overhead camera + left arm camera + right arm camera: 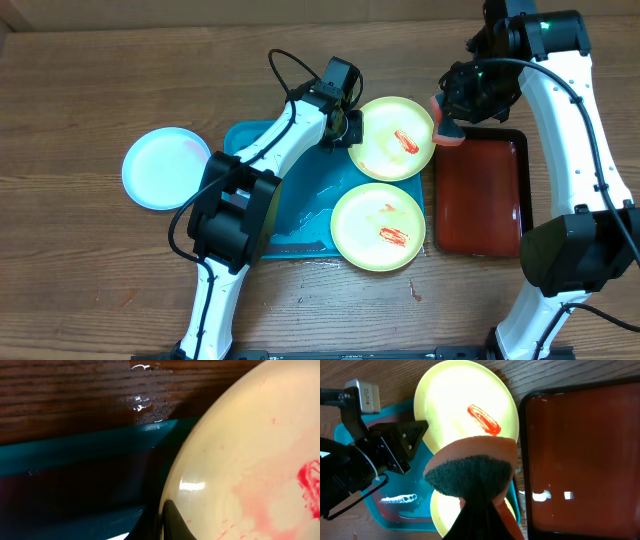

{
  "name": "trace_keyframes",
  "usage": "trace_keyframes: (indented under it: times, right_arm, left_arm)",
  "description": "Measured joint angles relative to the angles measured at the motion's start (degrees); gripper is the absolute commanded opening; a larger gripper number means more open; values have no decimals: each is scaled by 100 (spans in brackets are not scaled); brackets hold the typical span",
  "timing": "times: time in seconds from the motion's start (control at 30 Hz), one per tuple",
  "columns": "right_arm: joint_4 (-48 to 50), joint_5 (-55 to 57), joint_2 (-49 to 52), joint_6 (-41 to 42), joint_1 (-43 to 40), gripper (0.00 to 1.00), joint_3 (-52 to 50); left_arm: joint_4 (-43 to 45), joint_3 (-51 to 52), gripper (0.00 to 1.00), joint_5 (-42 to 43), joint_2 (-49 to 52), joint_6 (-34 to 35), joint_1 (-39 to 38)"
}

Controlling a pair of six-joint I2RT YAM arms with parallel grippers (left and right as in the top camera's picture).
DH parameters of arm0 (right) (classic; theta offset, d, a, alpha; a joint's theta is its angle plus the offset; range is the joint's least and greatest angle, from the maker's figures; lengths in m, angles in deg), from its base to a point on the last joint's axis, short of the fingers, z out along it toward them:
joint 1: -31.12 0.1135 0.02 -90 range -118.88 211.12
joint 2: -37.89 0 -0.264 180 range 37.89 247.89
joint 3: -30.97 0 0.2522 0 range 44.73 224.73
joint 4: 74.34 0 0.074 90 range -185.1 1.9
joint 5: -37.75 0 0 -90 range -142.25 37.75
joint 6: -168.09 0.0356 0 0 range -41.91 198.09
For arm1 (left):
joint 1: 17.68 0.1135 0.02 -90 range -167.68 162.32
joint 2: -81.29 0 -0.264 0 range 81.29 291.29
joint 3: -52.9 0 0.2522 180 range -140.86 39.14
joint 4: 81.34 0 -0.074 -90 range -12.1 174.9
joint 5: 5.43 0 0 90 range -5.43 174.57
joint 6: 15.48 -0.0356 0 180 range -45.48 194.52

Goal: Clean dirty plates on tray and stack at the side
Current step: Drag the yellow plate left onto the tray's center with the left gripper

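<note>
The turquoise tray point(298, 205) lies mid-table. A plate with a red sauce smear point(395, 138) sits at its far right corner, and my left gripper point(345, 125) is shut on that plate's left rim. In the left wrist view the plate point(250, 455) fills the right side, with one dark finger point(172, 522) on its rim. A second smeared plate point(378, 228) lies on the tray's near right corner. A third, clean-looking plate point(165, 167) rests on the table to the left of the tray. My right gripper point(447, 122) is shut on an orange sponge with a dark green pad point(470, 470), high above the table near the held plate's point(465, 405) right edge.
A dark red, black-rimmed tray point(480, 195) lies right of the turquoise tray and also shows in the right wrist view point(580, 460). The turquoise tray floor point(395, 505) is wet. The wooden table point(90, 80) surrounds everything.
</note>
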Motion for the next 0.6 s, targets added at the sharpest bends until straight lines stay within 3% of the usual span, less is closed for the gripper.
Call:
trace_keyframes:
  times: [0.33,0.6]
  right_arm:
    - [144,-2,0,-2,0,4,0]
    - [494,-2,0,-2,278,4,0]
  left_arm:
    - [-776,-52,4,-184,-142,-35,732]
    - [-2312,-50,4,-570,-431,-817,1781]
